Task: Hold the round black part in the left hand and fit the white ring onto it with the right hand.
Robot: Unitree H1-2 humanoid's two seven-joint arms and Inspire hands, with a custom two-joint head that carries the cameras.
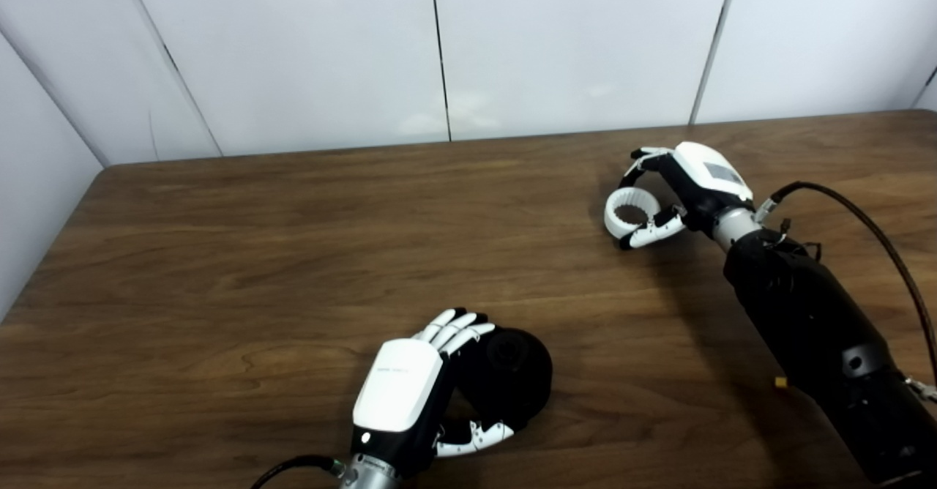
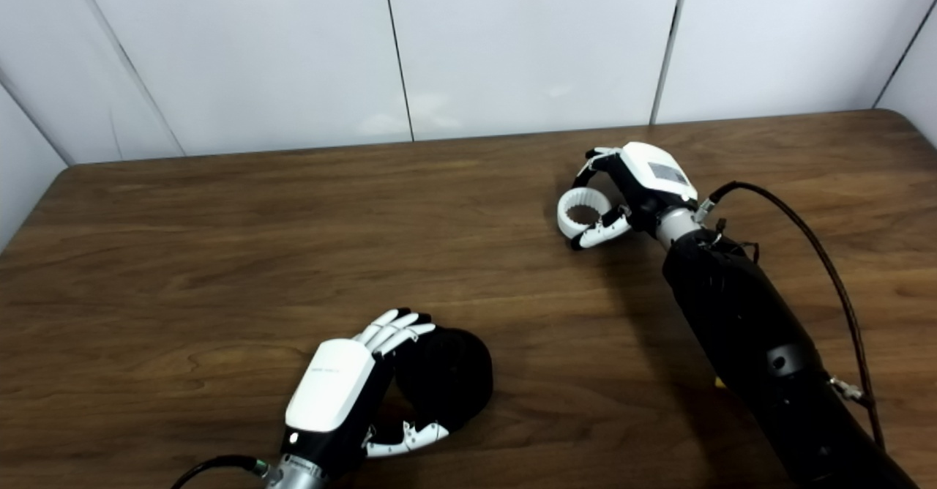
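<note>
Wooden brown surface (image 1: pixel 293 255) carries both our hands. At the near left, our left hand (image 1: pixel 410 394) curls its fingers and thumb around the round black part (image 1: pixel 512 379), which rests on the wood. At the far right, our right hand (image 1: pixel 670 192) pinches the white ring (image 1: pixel 629 211) between thumb and fingers.

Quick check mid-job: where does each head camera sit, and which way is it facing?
Left eye view: on the head, looking down at the table; left hand around the round black part, right hand at the white ring.
Right eye view: beside it, a little to the right, facing the same way; both arms show.
Shared: the same scene, slightly shifted.
</note>
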